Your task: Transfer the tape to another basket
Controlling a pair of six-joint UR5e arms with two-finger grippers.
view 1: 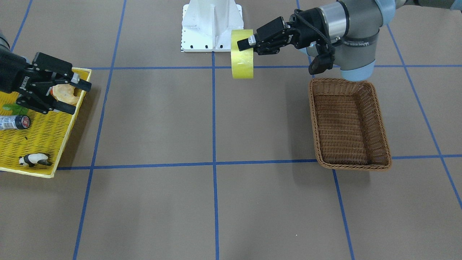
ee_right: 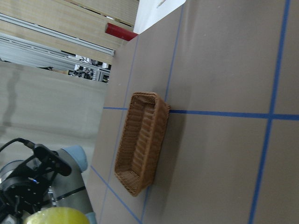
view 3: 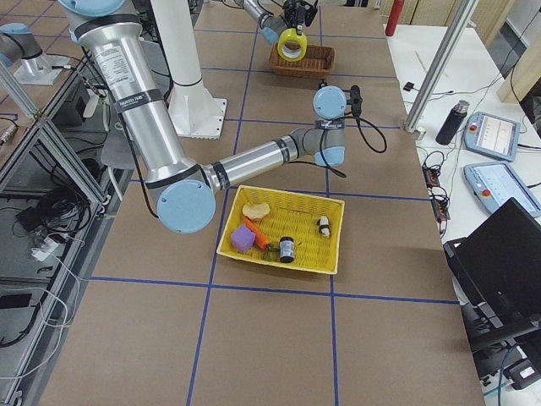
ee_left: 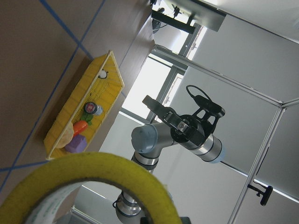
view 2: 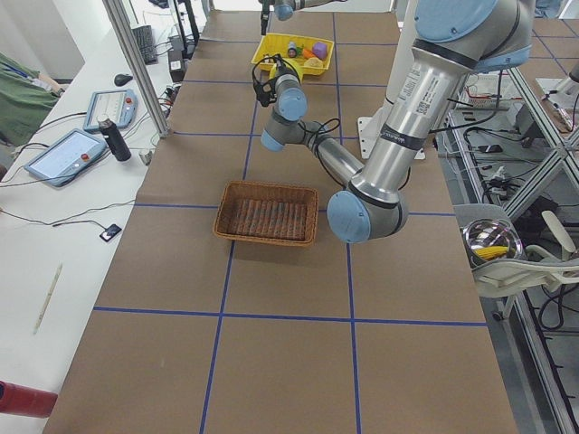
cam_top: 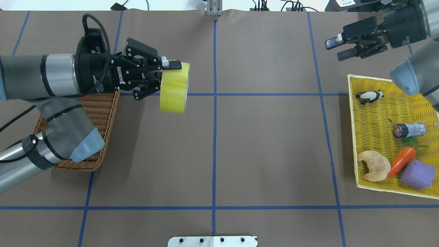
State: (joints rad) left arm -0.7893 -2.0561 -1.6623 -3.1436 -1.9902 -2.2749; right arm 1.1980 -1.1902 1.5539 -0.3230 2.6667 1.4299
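Observation:
My left gripper [cam_top: 168,77] is shut on the yellow tape roll [cam_top: 174,87] and holds it in the air, on edge, just beyond the wicker basket's [cam_top: 103,109] inner end. In the front-facing view the tape [view 1: 242,54] hangs left of the brown basket [view 1: 348,124], held by the left gripper [view 1: 242,45]. The tape's rim fills the bottom of the left wrist view [ee_left: 93,186]. My right gripper [cam_top: 337,48] is open and empty, raised beyond the yellow mesh tray's [cam_top: 374,113] far end. The right wrist view shows the basket [ee_right: 140,140] from afar.
The yellow tray holds a panda figure [cam_top: 368,97], a dark-capped bottle [cam_top: 408,130], a carrot [cam_top: 401,160], a croissant [cam_top: 374,165] and a purple block [cam_top: 416,174]. A white mounting base [view 1: 212,25] stands at the robot's side of the table.

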